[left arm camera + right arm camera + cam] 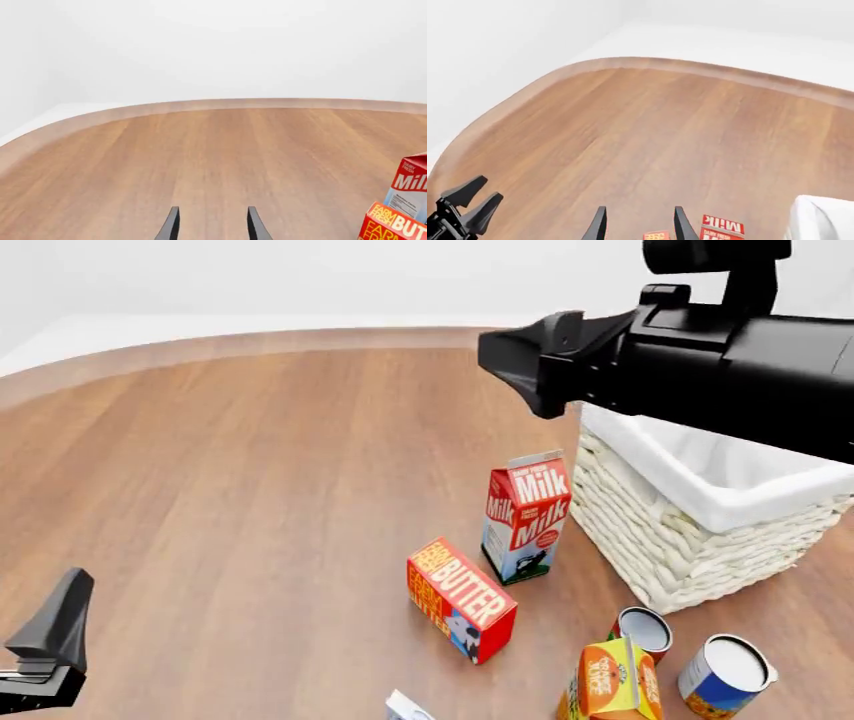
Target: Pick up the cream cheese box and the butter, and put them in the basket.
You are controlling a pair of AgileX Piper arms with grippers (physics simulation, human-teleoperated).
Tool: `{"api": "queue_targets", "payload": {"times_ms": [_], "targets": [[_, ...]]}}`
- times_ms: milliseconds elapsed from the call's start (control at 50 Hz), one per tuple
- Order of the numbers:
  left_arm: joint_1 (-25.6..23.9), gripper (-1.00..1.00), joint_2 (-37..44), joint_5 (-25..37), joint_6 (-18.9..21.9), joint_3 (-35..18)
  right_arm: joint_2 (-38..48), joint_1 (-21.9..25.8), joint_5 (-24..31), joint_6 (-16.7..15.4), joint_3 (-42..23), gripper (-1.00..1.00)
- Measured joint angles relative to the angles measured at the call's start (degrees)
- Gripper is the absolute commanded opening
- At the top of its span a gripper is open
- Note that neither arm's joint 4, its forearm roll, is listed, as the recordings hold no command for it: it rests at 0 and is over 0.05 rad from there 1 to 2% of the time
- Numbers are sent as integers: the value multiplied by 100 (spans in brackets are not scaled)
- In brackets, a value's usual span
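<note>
At the near edge, a white corner may be the cream cheese box. The left gripper, open and empty, is low at the far left. The butter lies slanted farther on. The right gripper, open, hangs high by the basket.

Butter left of basket, before milk carton

Butter lying on wooden table, just beside upright milk carton. Basket right of milk. Near front edge: orange juice carton, 2 cans, white box corner, mostly cut off. Right arm hanging high over basket. Left gripper low at left, jaw state unclear.
</note>
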Motion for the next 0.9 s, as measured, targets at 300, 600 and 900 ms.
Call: {"api": "queue_targets", "payload": {"times_ms": [300, 600, 900], "targets": [[0, 100, 0, 0, 0, 0, 552, 286, 132, 240, -92, 100], [0, 100, 0, 0, 0, 0, 820, 166, 647, -31, -290, 100], [0, 100, 0, 0, 0, 0, 963, 34, 822, -203, -202, 100]]}}
